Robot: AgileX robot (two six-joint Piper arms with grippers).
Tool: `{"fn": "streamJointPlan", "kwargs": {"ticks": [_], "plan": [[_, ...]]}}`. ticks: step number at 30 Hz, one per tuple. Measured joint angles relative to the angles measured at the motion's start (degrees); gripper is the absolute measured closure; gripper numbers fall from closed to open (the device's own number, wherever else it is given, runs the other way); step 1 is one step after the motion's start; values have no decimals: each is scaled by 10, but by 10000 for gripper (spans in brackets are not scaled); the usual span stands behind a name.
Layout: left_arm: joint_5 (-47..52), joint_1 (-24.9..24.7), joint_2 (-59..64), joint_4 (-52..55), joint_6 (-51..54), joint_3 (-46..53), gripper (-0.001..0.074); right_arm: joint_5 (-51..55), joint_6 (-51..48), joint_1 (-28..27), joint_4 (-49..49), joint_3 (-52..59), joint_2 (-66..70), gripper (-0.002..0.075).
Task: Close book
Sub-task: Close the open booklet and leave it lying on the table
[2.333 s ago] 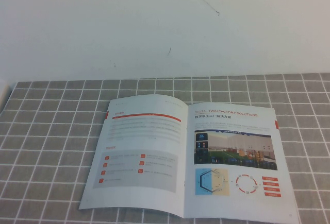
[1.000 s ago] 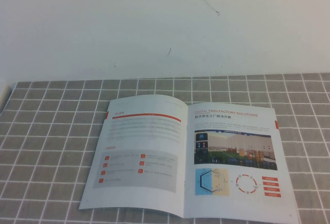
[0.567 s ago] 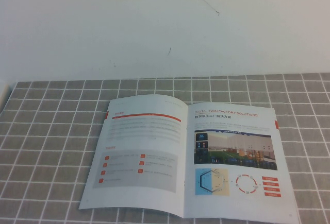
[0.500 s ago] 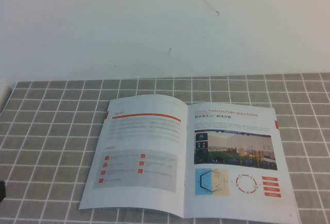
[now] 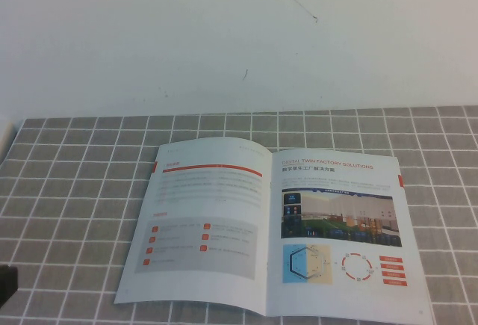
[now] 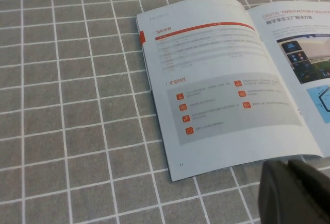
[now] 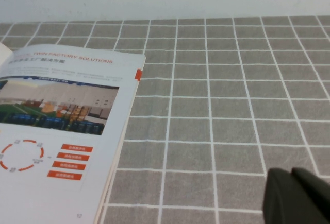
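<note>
At the far left edge of the high view, a dark sliver of the left gripper (image 5: 6, 280) shows over the grey checked tablecloth (image 5: 67, 183), apart from the book (image 5: 269, 228); whether it is released or clenched I cannot tell. The cloth looks soft and woven, gridded with white lines, so a thin booklet would likely slide on it if pushed rather than lifted. The book lies open near the table's middle, its left page (image 5: 202, 220) glossy, thin and bowed up toward the spine. Such slick paper could slip from a pinch, crease, or let one leaf turn instead of the whole half. Its right page (image 5: 340, 228) lies flatter, its outer edge hugging the cloth. Off the book's right side, the right gripper (image 7: 294, 193) hangs above the cloth, its state likewise impossible to tell
</note>
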Motion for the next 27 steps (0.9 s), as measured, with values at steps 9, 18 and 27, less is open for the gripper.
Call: {"fn": "streamJointPlan", "kwargs": {"ticks": [9,18,27], "plan": [[-29,0,0,-10,10,0,739,-194,-3,0,-17,4,0,727],[-73,0,0,-36,26,0,739,-533,54,0,35,4,0,727],[-77,0,0,-53,61,0,739,-706,98,0,52,4,-1,727]]}}
